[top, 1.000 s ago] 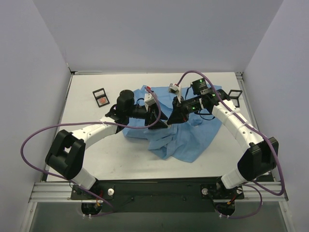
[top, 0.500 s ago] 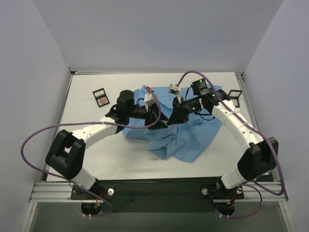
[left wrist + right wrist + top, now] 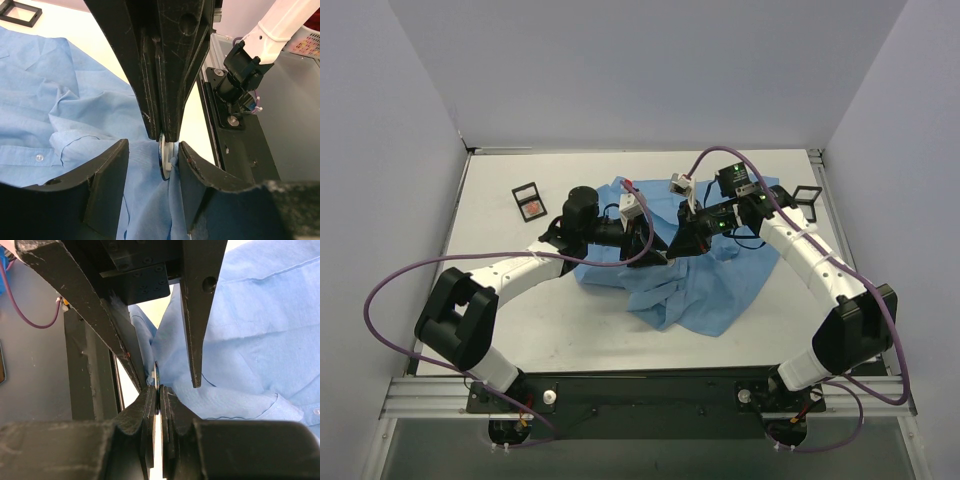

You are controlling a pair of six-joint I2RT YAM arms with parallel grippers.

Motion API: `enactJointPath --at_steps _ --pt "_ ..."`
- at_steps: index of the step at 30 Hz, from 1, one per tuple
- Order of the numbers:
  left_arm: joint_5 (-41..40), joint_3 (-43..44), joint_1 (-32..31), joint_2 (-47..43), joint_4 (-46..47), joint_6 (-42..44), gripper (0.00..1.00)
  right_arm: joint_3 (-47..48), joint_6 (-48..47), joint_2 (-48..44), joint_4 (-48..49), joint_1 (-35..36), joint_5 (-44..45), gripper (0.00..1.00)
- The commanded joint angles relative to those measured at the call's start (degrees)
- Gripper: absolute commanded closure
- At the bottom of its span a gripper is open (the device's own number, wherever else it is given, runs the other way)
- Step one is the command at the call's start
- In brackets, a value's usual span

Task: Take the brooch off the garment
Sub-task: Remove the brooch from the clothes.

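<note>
Hardly anything was seen to have shifted since the earlier top view: only a slight closing of the left jaws could be made out, and the right gripper [image 3: 678, 243] and left gripper [image 3: 656, 250] were kept meeting above the garment [image 3: 715, 290] at mid-table. In the left wrist view the brooch [image 3: 164, 161] (a small disc, seen nearly edge-on) was pinched at its upper rim by the right gripper's closed jaws, with blue cloth gathered just below it. The left jaws were held apart, one on each side of the brooch, neither clearly touching it. A black frame [image 3: 529, 201] was left on the table [image 3: 510, 310], apart from the garment
</note>
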Motion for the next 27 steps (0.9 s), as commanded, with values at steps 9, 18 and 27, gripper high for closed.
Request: enactJointPath --at_steps 9,18,27 --pt "0.37 0.38 -0.19 0.44 0.33 1.66 0.44 -0.37 -0.97 -3.44 -0.61 -0.61 -5.34 1.00" --pt "0.37 0.55 -0.19 0.80 0.16 1.84 0.53 -0.63 -1.41 -4.06 -0.61 -0.70 -6.48 1.00" --pt "0.29 0.73 -0.19 0.88 -0.11 1.93 0.60 -0.89 -1.85 -4.23 -0.61 -0.70 -7.27 1.00"
